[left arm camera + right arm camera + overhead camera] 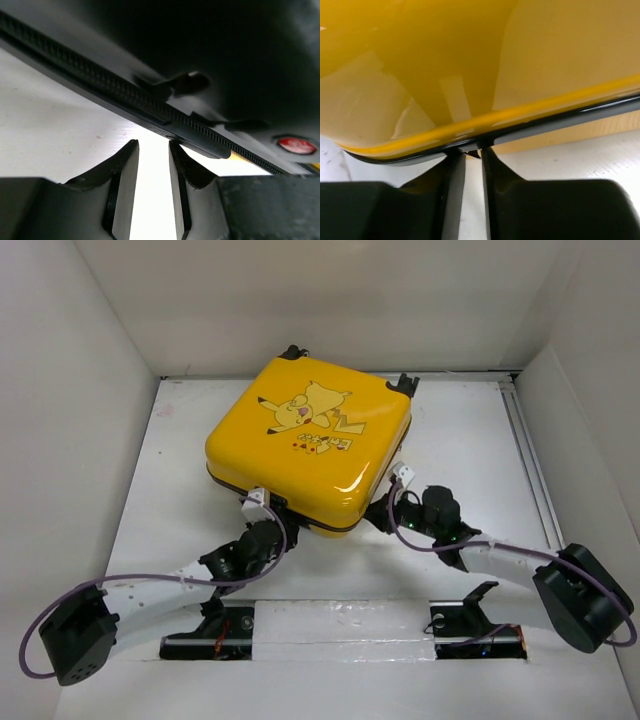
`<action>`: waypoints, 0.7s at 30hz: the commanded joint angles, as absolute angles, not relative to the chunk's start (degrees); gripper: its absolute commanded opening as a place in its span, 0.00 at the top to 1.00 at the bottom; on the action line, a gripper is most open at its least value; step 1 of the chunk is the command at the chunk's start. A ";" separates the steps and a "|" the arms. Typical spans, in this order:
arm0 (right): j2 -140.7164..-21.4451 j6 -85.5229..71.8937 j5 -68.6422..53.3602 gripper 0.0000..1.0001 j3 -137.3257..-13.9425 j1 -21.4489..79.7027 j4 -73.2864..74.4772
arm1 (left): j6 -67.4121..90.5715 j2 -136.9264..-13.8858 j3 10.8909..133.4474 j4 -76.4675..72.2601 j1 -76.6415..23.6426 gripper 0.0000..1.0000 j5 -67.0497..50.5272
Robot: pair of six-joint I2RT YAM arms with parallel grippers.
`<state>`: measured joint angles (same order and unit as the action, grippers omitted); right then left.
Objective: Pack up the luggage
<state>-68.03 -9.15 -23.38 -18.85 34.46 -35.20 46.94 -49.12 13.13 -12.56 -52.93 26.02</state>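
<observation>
White table [480,440], a few small scuff marks on it, boxed in by pale walls [330,300] on three sides. The yellow luggage [310,445] lies flat on it (closed, Pikachu print up), wheels toward the far wall.

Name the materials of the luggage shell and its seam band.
Luggage shell: looks like hard plastic, glossy yellow; it shows bright reflections and keeps a rigid rounded form. Seam band: black zipper, fine teeth in a row on a matte strip, probably plastic or fabric.
</observation>
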 commanded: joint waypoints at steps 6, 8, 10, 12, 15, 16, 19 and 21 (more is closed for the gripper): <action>-67.43 -14.32 -19.86 1.00 -14.07 37.35 -55.46 | 42.98 -53.60 17.58 -25.39 -52.91 0.73 25.14; -65.40 -15.02 -17.58 1.00 -13.01 38.84 -54.07 | 42.36 -55.36 19.24 -26.54 -52.91 0.73 25.14; -60.31 -15.03 -16.27 1.00 -13.01 40.33 -45.03 | 41.84 -56.68 19.78 -28.03 -52.91 0.73 25.14; -56.62 -15.03 -14.07 1.00 -13.70 43.58 -37.83 | 41.31 -58.78 21.26 -29.70 -52.91 0.73 24.61; -49.85 -16.17 -9.33 1.00 -15.90 49.29 -22.28 | 40.69 -61.86 23.89 -31.02 -52.91 0.73 24.61; -47.66 -16.17 -8.10 1.00 -16.43 50.70 -18.76 | 40.17 -62.66 24.60 -31.55 -52.91 0.73 24.61; -46.93 -18.80 -5.55 1.00 -17.14 55.27 -10.30 | 39.55 -65.73 27.06 -32.78 -52.91 0.73 23.91; -48.24 -20.13 -4.93 1.00 -17.84 57.90 -9.49 | 39.55 -67.58 27.94 -34.36 -52.91 0.73 22.08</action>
<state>-48.36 -15.86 1.74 -15.29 51.75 -17.17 40.88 -65.71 20.88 -20.34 -53.67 24.05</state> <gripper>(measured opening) 0.012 0.262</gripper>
